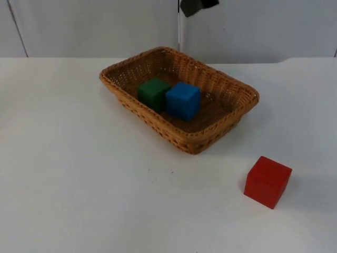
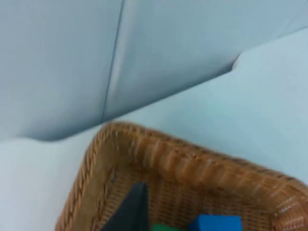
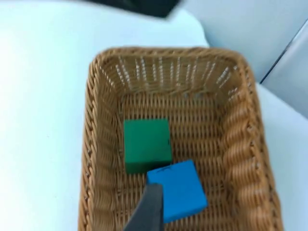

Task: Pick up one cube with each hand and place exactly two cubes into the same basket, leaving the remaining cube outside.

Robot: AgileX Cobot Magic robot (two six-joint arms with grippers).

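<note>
A brown wicker basket (image 1: pixel 231 87) stands at the middle back of the table. A green cube (image 1: pixel 153 93) and a blue cube (image 1: pixel 182 100) lie inside it, side by side and touching. A red cube (image 1: pixel 267 181) rests on the bare table outside, to the front right of the basket. The right gripper (image 3: pixel 149 211) hovers above the basket (image 3: pixel 103 144), over the blue cube (image 3: pixel 180 190), with the green cube (image 3: pixel 147 144) just beyond; it holds nothing that I can see. The left gripper (image 2: pixel 132 211) hangs over one end of the basket (image 2: pixel 159 154), nearer the green cube.
A black part of an arm (image 1: pixel 197 6) hangs at the back, above the basket's far side. The grey partition wall (image 1: pixel 95 26) closes the table behind the basket. White table top (image 1: pixel 79 179) spreads to the left and front.
</note>
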